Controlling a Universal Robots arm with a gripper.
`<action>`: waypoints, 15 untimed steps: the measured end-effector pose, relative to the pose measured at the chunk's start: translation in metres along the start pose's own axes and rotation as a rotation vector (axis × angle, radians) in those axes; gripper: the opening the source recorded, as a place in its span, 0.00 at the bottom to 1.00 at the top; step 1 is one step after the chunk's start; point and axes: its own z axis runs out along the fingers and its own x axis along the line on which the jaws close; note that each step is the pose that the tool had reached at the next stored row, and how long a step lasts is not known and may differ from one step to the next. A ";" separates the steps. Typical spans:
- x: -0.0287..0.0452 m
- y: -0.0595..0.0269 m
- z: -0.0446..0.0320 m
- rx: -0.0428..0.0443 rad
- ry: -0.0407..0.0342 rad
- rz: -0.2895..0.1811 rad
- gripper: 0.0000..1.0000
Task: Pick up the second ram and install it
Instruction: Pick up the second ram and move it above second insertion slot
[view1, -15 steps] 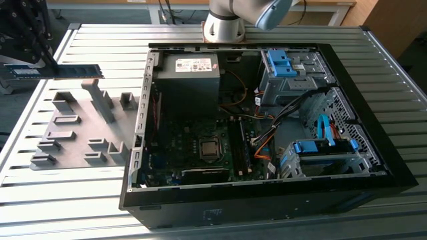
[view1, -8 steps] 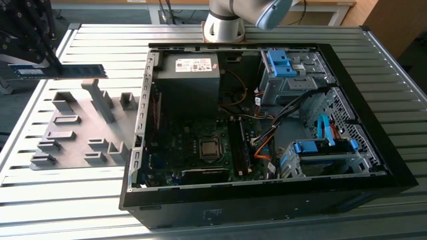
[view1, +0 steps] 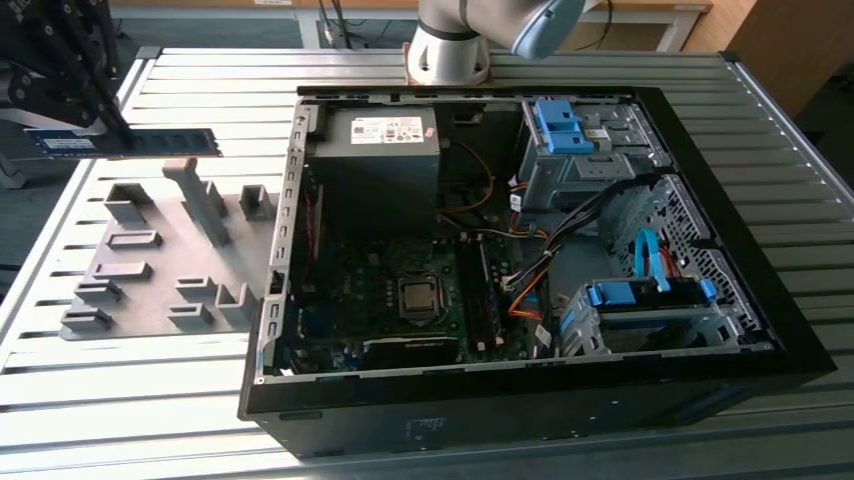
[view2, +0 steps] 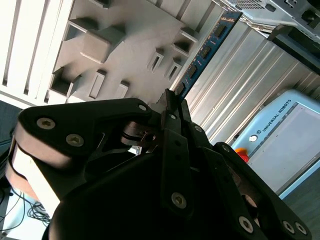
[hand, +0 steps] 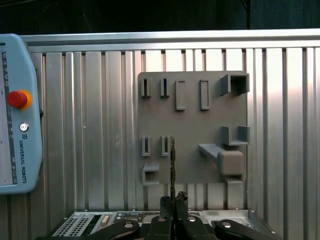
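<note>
Ram (view1: 160, 144), a thin blue strip with small black chips, is clamped between the gripper's (view1: 115, 140) black metal fingers. It is held level above the grey plate (view1: 147, 290), near the table's (view1: 200, 80) edge at the exterior view's left. The matte plastic plate carries blocky holders and narrow slots. Just beside it on the ribbed aluminium table lies the open black case (view1: 534, 400), with cables and blue brackets inside. In the first wrist view, a pale blue pendant (hand: 15, 125) with a red button lies apart from the plate.
</note>
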 end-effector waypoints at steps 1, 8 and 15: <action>0.0000 -0.0007 0.0001 0.0001 0.0000 0.000 0.14; -0.0002 -0.0067 0.0002 0.0000 0.0000 0.000 0.14; -0.0005 -0.0149 0.0004 0.0000 0.0000 0.000 0.14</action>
